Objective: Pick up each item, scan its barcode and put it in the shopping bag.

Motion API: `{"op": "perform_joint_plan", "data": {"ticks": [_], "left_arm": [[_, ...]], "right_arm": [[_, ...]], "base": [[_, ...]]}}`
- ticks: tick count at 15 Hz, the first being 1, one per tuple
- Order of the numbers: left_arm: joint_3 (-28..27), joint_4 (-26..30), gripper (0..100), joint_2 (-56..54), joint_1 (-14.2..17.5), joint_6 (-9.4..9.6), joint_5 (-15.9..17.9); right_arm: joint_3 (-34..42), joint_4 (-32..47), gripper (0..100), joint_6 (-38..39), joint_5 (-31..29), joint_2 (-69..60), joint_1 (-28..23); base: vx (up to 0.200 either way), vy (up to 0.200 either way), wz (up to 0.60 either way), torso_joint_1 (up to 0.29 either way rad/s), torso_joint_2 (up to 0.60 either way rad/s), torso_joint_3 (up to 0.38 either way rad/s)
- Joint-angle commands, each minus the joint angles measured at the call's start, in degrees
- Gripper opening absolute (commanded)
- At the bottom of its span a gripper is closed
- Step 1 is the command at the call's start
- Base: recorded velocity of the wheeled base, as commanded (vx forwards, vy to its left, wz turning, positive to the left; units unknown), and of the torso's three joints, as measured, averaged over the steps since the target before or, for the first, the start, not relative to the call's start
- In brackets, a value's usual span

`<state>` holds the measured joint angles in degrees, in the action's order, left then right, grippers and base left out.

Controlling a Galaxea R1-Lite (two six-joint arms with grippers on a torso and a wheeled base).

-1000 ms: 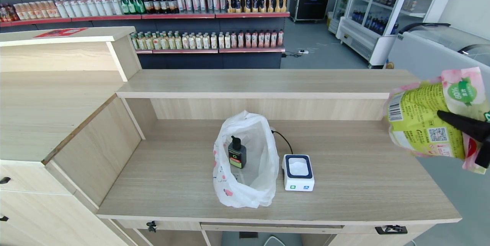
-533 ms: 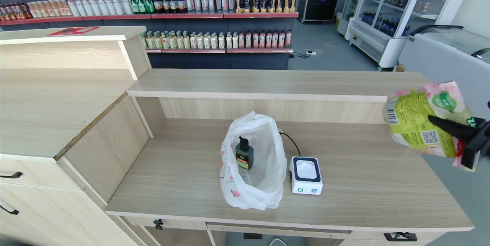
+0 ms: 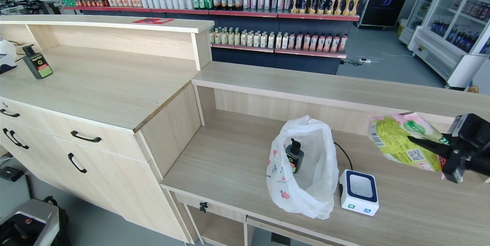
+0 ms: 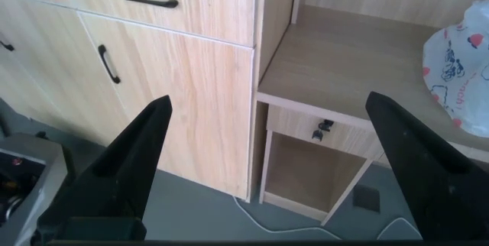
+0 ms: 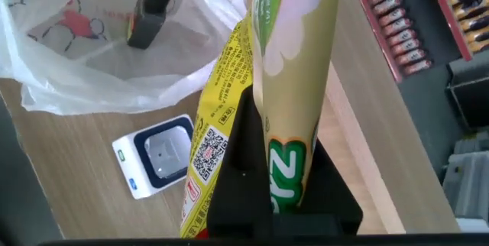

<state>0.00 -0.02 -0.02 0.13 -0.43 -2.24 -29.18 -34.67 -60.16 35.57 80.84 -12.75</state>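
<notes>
Item: snack pouch (image 3: 398, 142), green and yellow with pink at the top seam; held in the air over the right end of the lower worktop (image 3: 229, 162), clear of its surface.
Barcode: barcode (image 3: 376, 136) on the pouch's free edge, uncovered, facing away from the scanner glass.
Right hand: right hand (image 3: 428, 146) closed across the pouch's body, one finger on each face.
Handling: judged light, soft and crinkly, with slick film and crushable contents; best held flat across the middle or by a sealed edge, barcode left bare, with gentle pressure.
Scanner: scanner (image 3: 359, 192), white with a blue-framed window, on the worktop below and to the left of the pouch, just beside the bag.
Bag: shopping bag (image 3: 306, 184), white plastic, mouth open; a dark pump bottle (image 3: 294, 155) stands upright inside.
Left hand: left hand (image 4: 267, 162) spread wide, holding nothing, raised before the cabinet fronts (image 4: 191, 47).
Other stock: second pump bottle (image 3: 37, 61) on the raised left worktop, well apart.
</notes>
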Motion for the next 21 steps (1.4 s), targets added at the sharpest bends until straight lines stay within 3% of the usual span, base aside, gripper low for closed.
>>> {"op": "perform_joint_plan", "data": {"ticks": [1,4,14,21], "left_arm": [[0.00,0.02,100,0.02,-0.05,-0.01,0.05],[0.00,0.02,100,0.02,-0.05,-0.01,-0.04],[0.00,0.02,100,0.02,-0.05,-0.01,0.05],[0.00,0.02,100,0.02,-0.05,-0.01,-0.04]], "right_arm": [[-0.52,-3.74,0,-3.38,4.59,8.37,-2.45],[-4.04,-4.97,0,-15.07,11.63,17.25,-5.71],[-6.85,-4.79,0,-30.98,11.89,27.27,-6.58],[-10.81,1.36,0,-51.90,14.09,32.54,-9.75]], "base": [[0.000,0.000,0.00,0.000,0.00,0.000],[0.000,0.000,0.00,0.000,0.00,0.000],[0.000,0.000,0.00,0.000,0.00,0.000],[0.000,0.000,0.00,0.000,0.00,0.000]]}}
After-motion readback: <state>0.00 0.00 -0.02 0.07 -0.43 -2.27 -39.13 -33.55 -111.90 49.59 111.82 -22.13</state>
